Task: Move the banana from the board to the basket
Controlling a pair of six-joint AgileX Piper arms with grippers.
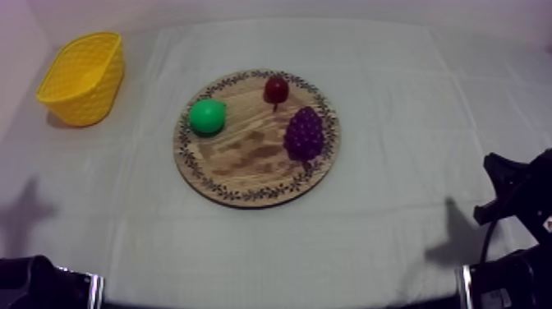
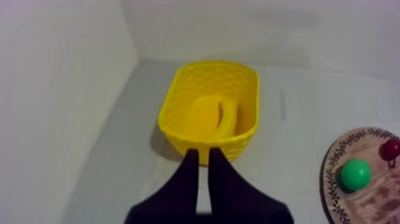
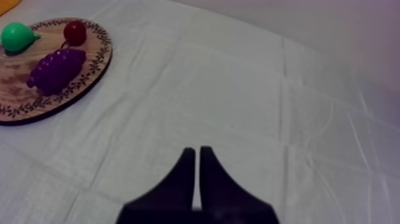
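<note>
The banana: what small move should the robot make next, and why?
I would bring the left arm back to rest. The banana lies inside the yellow basket, the wooden board bears a pear, grapes and a small red fruit, and the left gripper and right gripper are shut on nothing.

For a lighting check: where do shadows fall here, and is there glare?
Top view: soft shadows lie on the cloth at both lower sides and beside the yellow basket; no glare. Left wrist view: shadow beside the basket's near wall. Right wrist view: dark line edging the wooden board.
</note>
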